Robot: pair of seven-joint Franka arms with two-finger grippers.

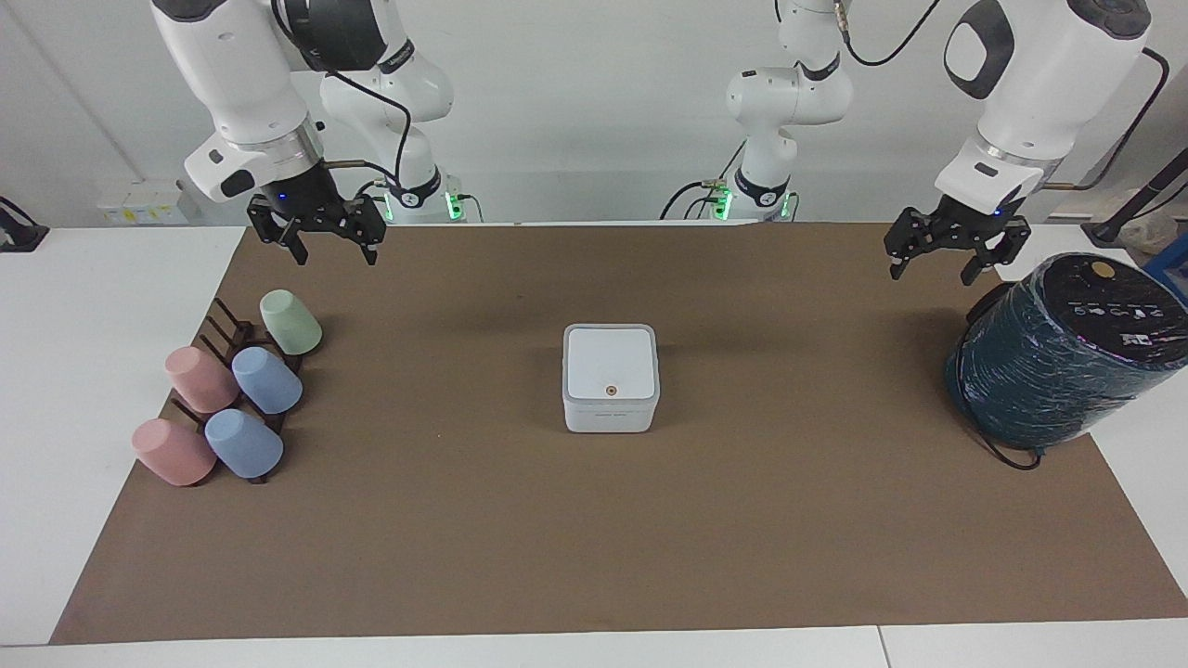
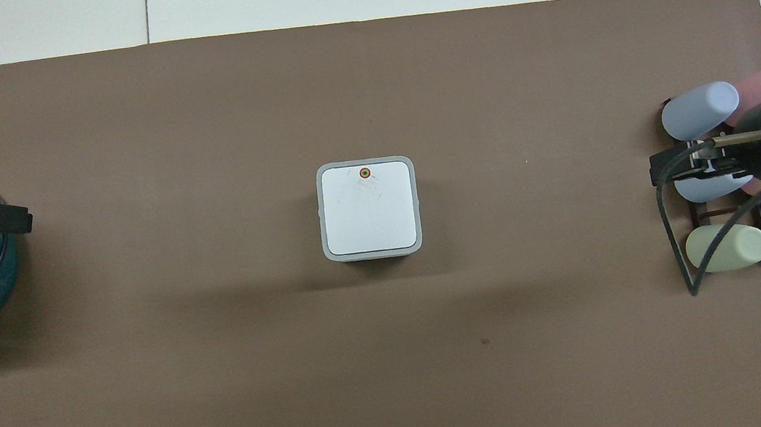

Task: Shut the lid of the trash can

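One trash can [image 1: 611, 378] w/ lid [image 1: 611, 362] shut flat.

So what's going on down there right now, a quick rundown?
Left gripper open, raised by the teal cylinder. Right gripper open, waiting above the cups. Lid flat on trash can. Nothing blocking.

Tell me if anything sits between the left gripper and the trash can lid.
Nothing visible does. The left gripper hangs open over the mat's edge beside the teal cylinder, and only bare brown mat lies between it and the lid, which already lies flat on the trash can.
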